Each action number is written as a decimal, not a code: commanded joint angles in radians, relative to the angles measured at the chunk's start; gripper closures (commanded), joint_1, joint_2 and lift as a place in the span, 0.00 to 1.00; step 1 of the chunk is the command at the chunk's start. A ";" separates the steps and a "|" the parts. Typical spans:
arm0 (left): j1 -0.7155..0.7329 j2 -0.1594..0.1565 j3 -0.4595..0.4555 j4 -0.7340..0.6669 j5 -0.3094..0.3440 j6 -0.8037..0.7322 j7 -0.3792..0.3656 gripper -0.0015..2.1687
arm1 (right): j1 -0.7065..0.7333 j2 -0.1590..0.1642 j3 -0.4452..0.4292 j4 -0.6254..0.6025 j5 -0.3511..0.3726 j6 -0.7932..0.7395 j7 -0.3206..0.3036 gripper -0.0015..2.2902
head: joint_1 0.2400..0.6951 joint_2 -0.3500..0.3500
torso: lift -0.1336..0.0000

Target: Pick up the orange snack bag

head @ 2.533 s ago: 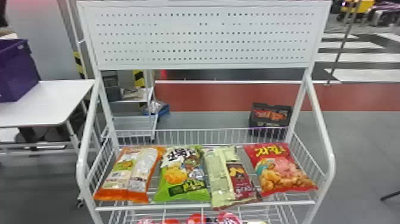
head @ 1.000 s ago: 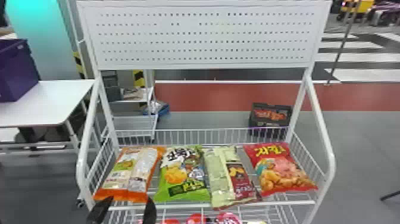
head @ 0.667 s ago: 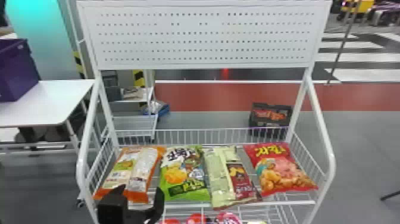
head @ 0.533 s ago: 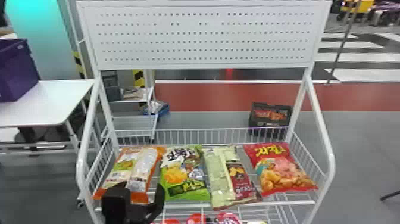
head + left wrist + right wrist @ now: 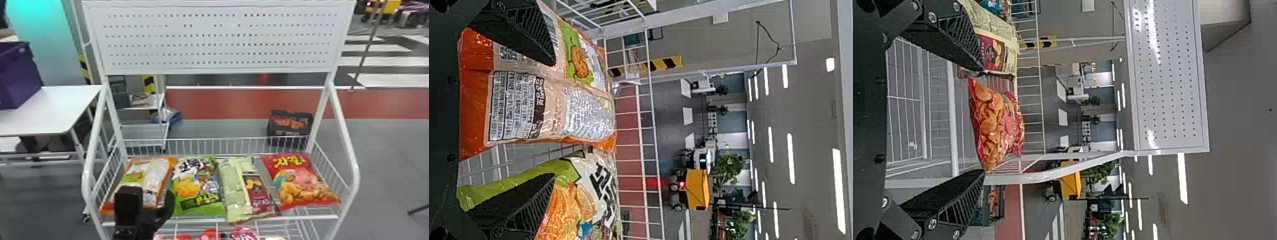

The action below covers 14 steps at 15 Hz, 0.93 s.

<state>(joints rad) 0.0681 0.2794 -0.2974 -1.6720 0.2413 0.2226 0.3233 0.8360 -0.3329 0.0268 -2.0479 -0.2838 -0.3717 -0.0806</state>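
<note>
Shiny orange plastic snack bag point(image 5: 157, 178): lower left of the head view, flat on the white wire rack point(image 5: 306, 218), right beside a bright green crinkly bag point(image 5: 204, 209)
Black two-fingered left gripper point(image 5: 149, 193): lower left too, fingers spread pretty wide, nothing gripped
Black right gripper point(image 5: 981, 120): left side of its wrist view, wide open, empty

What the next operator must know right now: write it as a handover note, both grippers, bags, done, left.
Left gripper: open and empty, at the near end of the orange snack bag; contact unclear.
Right gripper: open, empty.
Bags: orange one lies leftmost on the wire shelf, then green bag, pale-and-maroon bag, red bag.
Done: left gripper is at the orange bag.
Left: close on it, lift it; probably mind the green neighbour.
</note>
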 commanded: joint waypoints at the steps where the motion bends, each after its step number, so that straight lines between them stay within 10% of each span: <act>1: -0.004 0.000 0.006 0.008 0.001 0.004 0.000 0.05 | 0.000 0.000 -0.001 -0.002 0.000 0.000 0.001 0.07 | 0.57 0.50 | 1.00; 7: -0.005 0.000 0.014 0.023 0.001 0.007 -0.001 0.13 | 0.000 0.000 -0.004 -0.002 -0.003 0.000 0.001 0.07 | 0.57 0.50 | 1.00; 12: -0.004 0.000 0.017 0.018 0.004 0.010 0.017 0.63 | 0.000 0.000 -0.005 -0.002 -0.006 0.000 0.001 0.07 | 0.57 0.50 | 1.00; 14: 0.010 0.001 0.018 0.008 0.003 0.007 0.017 0.65 | -0.002 0.000 -0.005 -0.002 -0.008 0.000 -0.001 0.07 | 0.57 0.50 | 1.00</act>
<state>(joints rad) 0.0678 0.2794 -0.2811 -1.6573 0.2449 0.2330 0.3409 0.8350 -0.3329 0.0216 -2.0494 -0.2910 -0.3719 -0.0802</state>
